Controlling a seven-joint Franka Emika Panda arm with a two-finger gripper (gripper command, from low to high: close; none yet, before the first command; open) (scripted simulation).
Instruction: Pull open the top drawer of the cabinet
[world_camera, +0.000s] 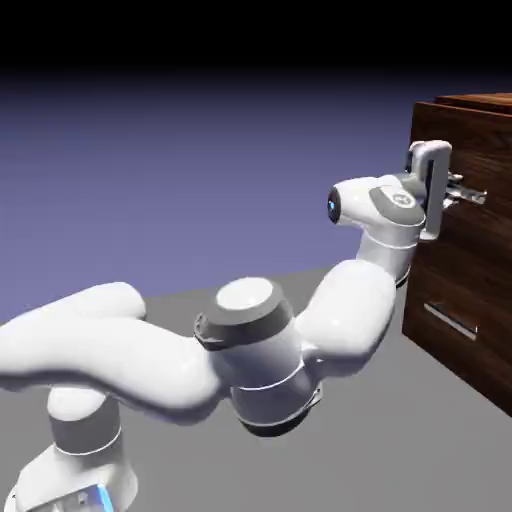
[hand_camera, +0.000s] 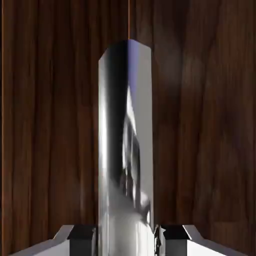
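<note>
Grasping the top drawer's handle (hand_camera: 125, 150), end effector (world_camera: 462, 190) clenched, lower drawer (world_camera: 460, 320) below, cabinet (world_camera: 480, 110).

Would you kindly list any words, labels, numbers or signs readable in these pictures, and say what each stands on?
None: no readable text shows on the boxy dark brown wood-grain cabinet, its upper walnut-grain drawer front, the slim silver bar handle, or the white arm's two-finger gripper.
</note>
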